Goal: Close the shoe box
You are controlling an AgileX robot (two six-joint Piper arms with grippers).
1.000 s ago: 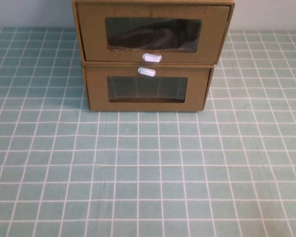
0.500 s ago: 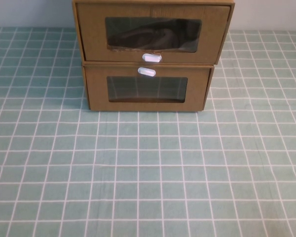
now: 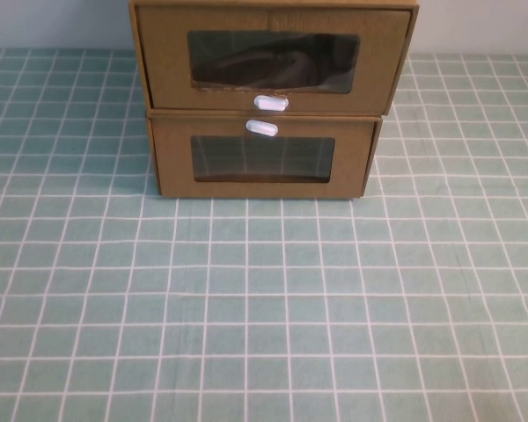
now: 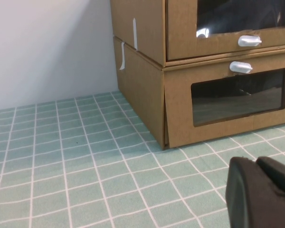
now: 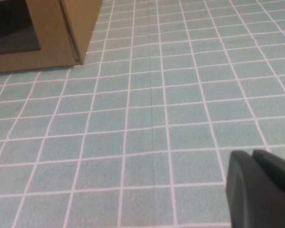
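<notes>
Now we see 2 brown cardboard boxes stacked at the far side of the table [image 3: 264, 299], which wears a green cloth with white squares. The top one is the shoe box [image 3: 163, 57]. It has a clear window in its front and a small white pull tab [image 3: 271, 103] just under that window. Something dark lies inside it. Its front sticks out a bit past the lower box [image 3: 172, 163], whose white tab [image 3: 261, 128] sits above its own window.

Our left gripper [image 4: 261, 192] shows in the left wrist view, and its tip at the left edge of the high view, low over the cloth, well apart from the boxes. Its 2 dark fingers [image 4: 242, 194] look pressed together.

Our right gripper [image 5: 261, 190] shows in the right wrist view, low over the cloth, well apart from the boxes. Its fingers [image 5: 242, 190] look pressed together too.
</notes>
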